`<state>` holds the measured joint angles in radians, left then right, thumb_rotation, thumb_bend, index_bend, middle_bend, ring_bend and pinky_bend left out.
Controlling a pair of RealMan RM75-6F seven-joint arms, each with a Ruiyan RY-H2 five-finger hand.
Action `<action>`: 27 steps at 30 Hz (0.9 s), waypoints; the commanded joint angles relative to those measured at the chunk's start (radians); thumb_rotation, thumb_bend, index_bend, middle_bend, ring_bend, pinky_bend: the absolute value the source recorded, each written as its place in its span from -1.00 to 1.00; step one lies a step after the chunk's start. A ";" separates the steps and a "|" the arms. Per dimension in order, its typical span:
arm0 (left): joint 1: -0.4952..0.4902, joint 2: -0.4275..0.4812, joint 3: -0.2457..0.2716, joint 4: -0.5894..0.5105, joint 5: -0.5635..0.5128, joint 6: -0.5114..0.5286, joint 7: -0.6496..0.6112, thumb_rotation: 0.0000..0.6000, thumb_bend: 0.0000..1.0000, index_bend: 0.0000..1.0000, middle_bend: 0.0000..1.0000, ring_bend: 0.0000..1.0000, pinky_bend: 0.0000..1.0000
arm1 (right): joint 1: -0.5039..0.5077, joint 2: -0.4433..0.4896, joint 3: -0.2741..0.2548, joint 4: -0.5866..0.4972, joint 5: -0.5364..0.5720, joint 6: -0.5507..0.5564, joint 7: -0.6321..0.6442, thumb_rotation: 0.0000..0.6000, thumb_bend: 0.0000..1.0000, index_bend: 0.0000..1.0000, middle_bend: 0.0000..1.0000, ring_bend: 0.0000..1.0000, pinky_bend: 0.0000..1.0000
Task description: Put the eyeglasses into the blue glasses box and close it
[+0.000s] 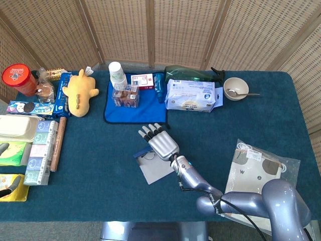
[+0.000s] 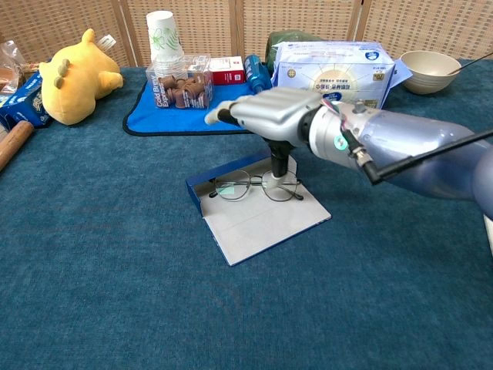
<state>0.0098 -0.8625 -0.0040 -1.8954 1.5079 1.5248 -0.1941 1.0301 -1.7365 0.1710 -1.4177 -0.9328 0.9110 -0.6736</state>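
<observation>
The blue glasses box (image 2: 202,190) lies open in the middle of the table, its grey lid flap (image 2: 262,222) spread toward me. The thin-framed eyeglasses (image 2: 233,186) lie across the box where tray and flap meet. My right hand (image 2: 279,114) hovers flat above them, fingers stretched out toward the left. Its thumb (image 2: 279,163) points straight down and touches the glasses at their right lens. The head view shows the same right hand (image 1: 161,143) over the box (image 1: 153,170). Only dark fingertips (image 1: 14,182) of what looks like my left hand show at the left edge.
Behind the box lie a blue mat (image 2: 166,116) with a clear snack tub (image 2: 182,87) and paper cup (image 2: 162,35), and a wipes pack (image 2: 333,68). A yellow plush (image 2: 75,73) sits back left, a bowl (image 2: 434,71) back right, a plastic bag (image 1: 258,170) at right.
</observation>
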 commanded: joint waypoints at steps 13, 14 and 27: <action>0.012 0.003 0.006 -0.006 0.001 0.013 0.008 1.00 -0.41 -0.97 -0.80 -1.00 -1.00 | -0.008 -0.014 -0.012 0.098 -0.026 -0.041 0.049 1.00 -0.74 -1.00 -1.00 -1.00 -0.78; 0.013 0.003 0.006 -0.007 0.001 0.014 0.008 1.00 -0.41 -0.97 -0.80 -1.00 -1.00 | -0.005 -0.015 -0.009 0.102 -0.027 -0.043 0.050 1.00 -0.74 -1.00 -1.00 -1.00 -0.78; 0.016 0.002 0.007 -0.003 0.002 0.016 0.004 1.00 -0.41 -0.97 -0.80 -1.00 -1.00 | 0.012 -0.017 0.012 0.098 -0.025 -0.046 0.037 1.00 -0.74 -1.00 -1.00 -1.00 -0.78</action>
<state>0.0255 -0.8605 0.0030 -1.8990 1.5097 1.5405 -0.1898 1.0414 -1.7532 0.1829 -1.3189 -0.9584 0.8645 -0.6351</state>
